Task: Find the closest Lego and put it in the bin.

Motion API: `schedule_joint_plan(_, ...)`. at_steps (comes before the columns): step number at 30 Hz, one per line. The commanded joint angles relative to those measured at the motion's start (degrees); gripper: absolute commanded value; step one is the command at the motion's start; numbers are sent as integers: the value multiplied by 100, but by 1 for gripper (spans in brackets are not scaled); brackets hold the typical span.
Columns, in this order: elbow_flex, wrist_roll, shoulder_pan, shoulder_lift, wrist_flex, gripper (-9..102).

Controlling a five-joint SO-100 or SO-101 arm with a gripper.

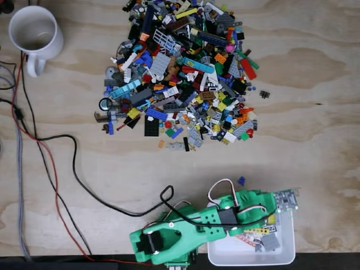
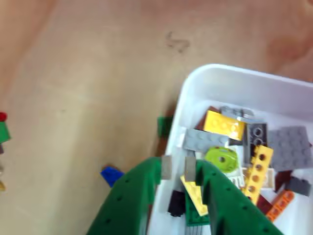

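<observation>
My green gripper (image 2: 178, 169) hangs over the back rim of the white bin (image 2: 234, 78), its jaws a narrow gap apart with nothing between them. Several Lego pieces lie in the bin, among them a yellow plate (image 2: 224, 125), a lime round piece (image 2: 220, 158) and grey plates. In the fixed view the green arm (image 1: 225, 219) reaches right from the table's front edge and covers the bin's (image 1: 253, 260) upper left part. A small blue Lego (image 1: 241, 181) (image 2: 111, 175) lies on the wood just outside the bin. The big Lego pile (image 1: 180, 73) sits further back.
A white mug (image 1: 35, 34) stands at the back left in the fixed view. Black and red cables (image 1: 56, 169) run down the left side and curl toward the arm's base. A small green piece (image 2: 164, 126) rests against the bin's outer wall.
</observation>
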Motion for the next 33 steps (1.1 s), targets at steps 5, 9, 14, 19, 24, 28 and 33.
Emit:
schedule_joint_plan(5, 220, 457, -3727, 396, -650, 0)
schedule_joint_plan(9, 431, 721, -5098, 448, -914, 0)
schedule_joint_plan(14, 79, 1362, -6346, 44, -791, 0)
schedule_joint_plan(19, -431, 1740, -7084, -527, -624, 0)
schedule_joint_plan(24, -800, 1969, -7330, -1055, -677, 0)
schedule_joint_plan(28, -773, 2065, -7515, -1063, -598, 0)
schedule_joint_plan(33, -721, 2153, -7629, -1055, -563, 0)
